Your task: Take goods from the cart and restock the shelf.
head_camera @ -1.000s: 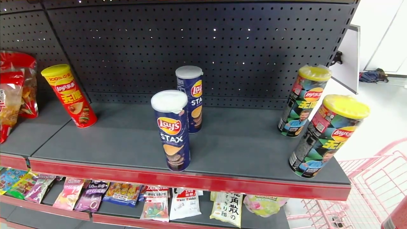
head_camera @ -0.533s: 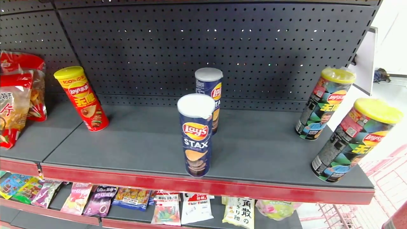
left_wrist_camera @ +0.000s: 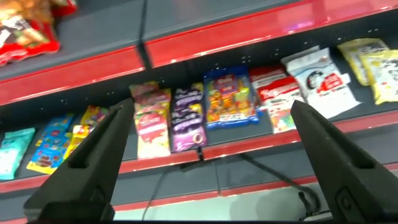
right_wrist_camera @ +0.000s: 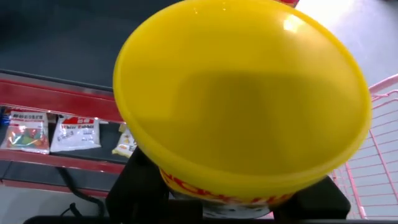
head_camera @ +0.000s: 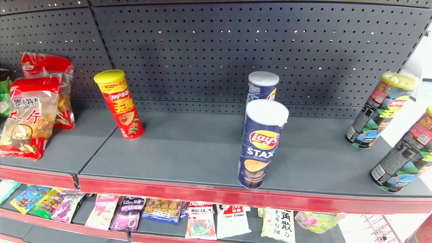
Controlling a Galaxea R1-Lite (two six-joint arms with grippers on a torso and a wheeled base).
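Note:
My right gripper (right_wrist_camera: 224,208) is shut on a chip can with a yellow lid (right_wrist_camera: 242,93) and a red body; the lid faces the wrist camera, with the shelf's red front edge behind it. A red sliver (head_camera: 422,233) at the head view's lower right corner looks like this can. My left gripper (left_wrist_camera: 211,109) is open and holds nothing, in front of the lower shelf's snack bags (left_wrist_camera: 186,115). On the grey shelf (head_camera: 189,152) a red can (head_camera: 118,104) stands at the left. Two blue cans (head_camera: 260,143) stand one behind the other in the middle, and two dark cans (head_camera: 379,111) at the right.
Red snack bags (head_camera: 30,114) lean at the shelf's far left. Bare shelf lies between the red can and the blue cans. The lower shelf carries several small packets (head_camera: 162,212). Pink cart wire (right_wrist_camera: 373,162) shows to one side of the held can.
The head camera has swung left, so the whole shelf picture slid right and most of the pink cart left the frame. The cans on the shelf have not moved.

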